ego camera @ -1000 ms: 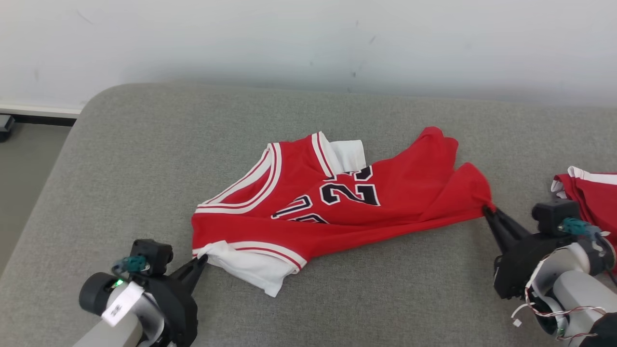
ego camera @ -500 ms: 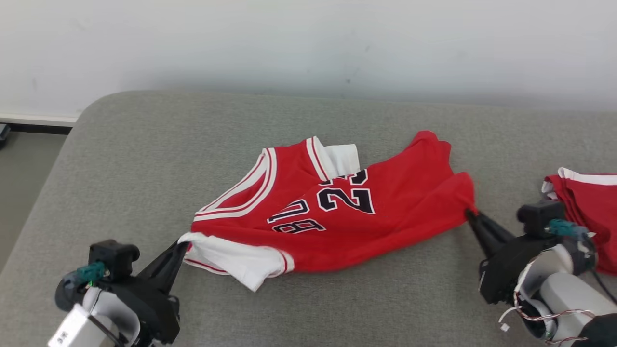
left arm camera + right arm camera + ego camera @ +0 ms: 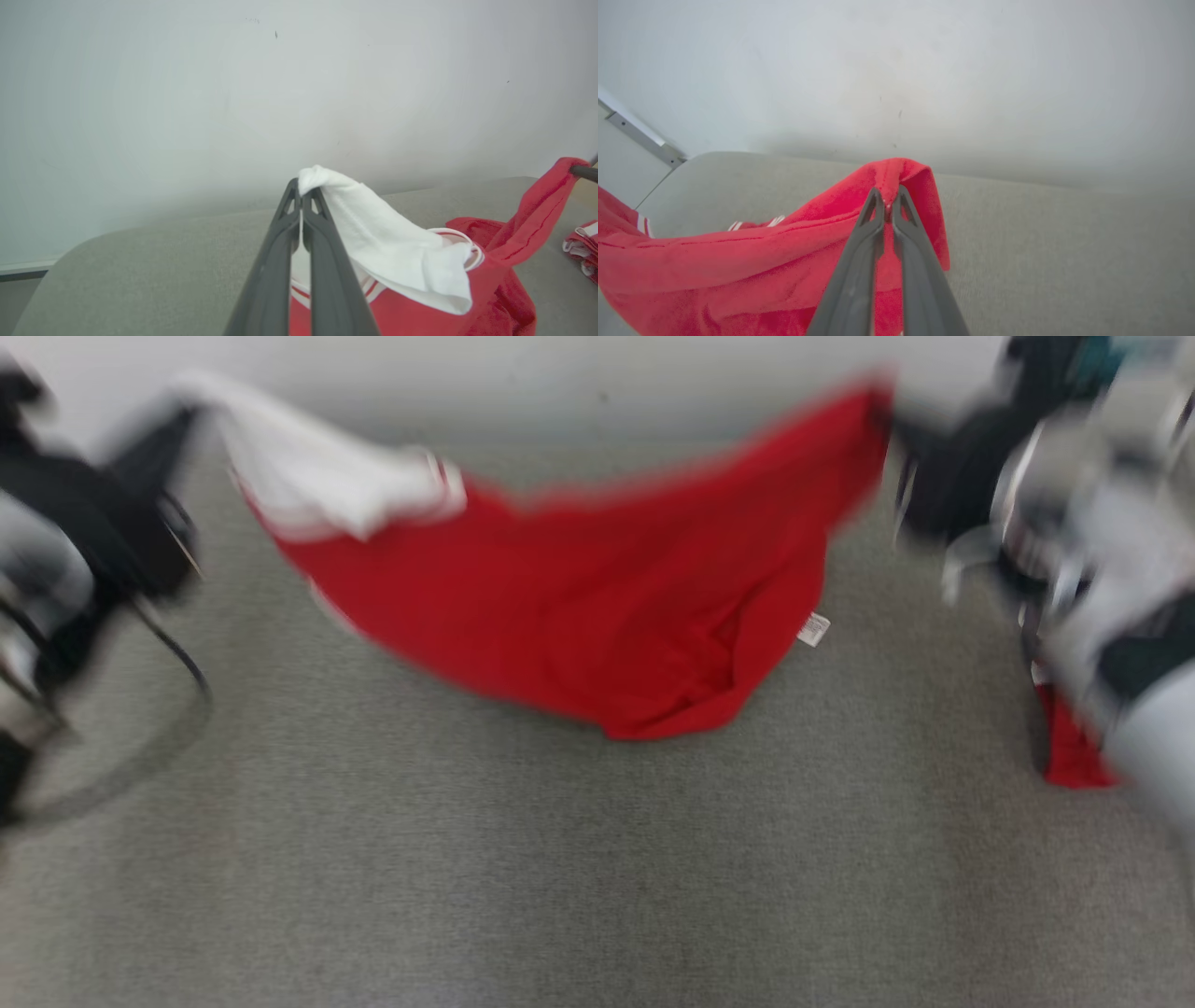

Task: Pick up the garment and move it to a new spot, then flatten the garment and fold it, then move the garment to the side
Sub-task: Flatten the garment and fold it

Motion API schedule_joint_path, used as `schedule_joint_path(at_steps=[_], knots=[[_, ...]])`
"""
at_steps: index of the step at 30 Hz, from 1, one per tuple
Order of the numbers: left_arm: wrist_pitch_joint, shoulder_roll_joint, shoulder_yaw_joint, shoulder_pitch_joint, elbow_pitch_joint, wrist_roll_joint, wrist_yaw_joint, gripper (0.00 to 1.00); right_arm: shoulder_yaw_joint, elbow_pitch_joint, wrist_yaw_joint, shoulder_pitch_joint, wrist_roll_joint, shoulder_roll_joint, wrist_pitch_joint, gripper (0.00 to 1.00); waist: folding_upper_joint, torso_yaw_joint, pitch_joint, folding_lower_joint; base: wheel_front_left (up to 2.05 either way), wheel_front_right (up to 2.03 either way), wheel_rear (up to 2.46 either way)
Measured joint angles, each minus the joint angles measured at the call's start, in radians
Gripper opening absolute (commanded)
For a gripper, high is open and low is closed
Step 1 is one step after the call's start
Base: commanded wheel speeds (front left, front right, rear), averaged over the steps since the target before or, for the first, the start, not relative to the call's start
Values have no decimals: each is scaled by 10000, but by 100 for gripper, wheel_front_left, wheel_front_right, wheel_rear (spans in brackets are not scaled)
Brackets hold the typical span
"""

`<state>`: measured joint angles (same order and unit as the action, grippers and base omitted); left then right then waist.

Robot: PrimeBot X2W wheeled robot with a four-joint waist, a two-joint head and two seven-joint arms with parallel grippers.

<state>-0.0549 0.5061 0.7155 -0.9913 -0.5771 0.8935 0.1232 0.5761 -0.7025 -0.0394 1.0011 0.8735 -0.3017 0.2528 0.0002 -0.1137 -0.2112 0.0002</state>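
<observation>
While the left claw (image 3: 301,185) grips its white corner, the garment (image 3: 579,607) hangs between, right claw (image 3: 888,197) clamping its red edge.

Grey padded surface (image 3: 560,877), second red garment (image 3: 586,252) on it

Wall (image 3: 187,93): plain, pale grey-white, matte, with a few small dark specks. It is evenly lit, with a soft shadow along its foot.
Padded surface (image 3: 560,859): grey woven fabric, broad and flat, with a rounded far-left corner, set close to the wall.
Skirting strip (image 3: 23,268): white with a dark band beneath, at the wall's base beside that corner.
Floor (image 3: 11,303): grey, a small patch below the strip.
</observation>
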Motion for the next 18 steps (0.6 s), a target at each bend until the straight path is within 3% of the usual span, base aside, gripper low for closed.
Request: schedule_joint_path(at_steps=[4,6,9,13,16,18], knots=[[-426,384,-414,-3065,-575,-965,-10,0,-1174,-261,713,3438,-238,439,-313,0,0,305,-520,1,0,0,0],[-182,431,-882,-4474,-316,-1187,-113,0,-1714,23,744,4833,86,704,-838,0,0,415,-811,0,0,0,0],[280,437,-1296,-5822,247,-1300,-82,0,-1789,612,474,5838,-13,564,-1292,0,-3,503,-1266,-3,0,0,0],[876,274,-1626,-5428,633,-901,-69,0,-1829,460,-15,5632,4,174,-1603,0,-1,483,-1858,1,0,0,0],[1216,15,-1578,-3824,441,-378,-2,0,-1620,274,-472,4460,81,140,-1743,0,0,384,-2146,1,0,0,0],[1459,-88,-1522,-2592,230,-75,-2,0,-1490,240,-527,3226,178,136,-1839,0,1,289,-2201,2,0,0,0]])
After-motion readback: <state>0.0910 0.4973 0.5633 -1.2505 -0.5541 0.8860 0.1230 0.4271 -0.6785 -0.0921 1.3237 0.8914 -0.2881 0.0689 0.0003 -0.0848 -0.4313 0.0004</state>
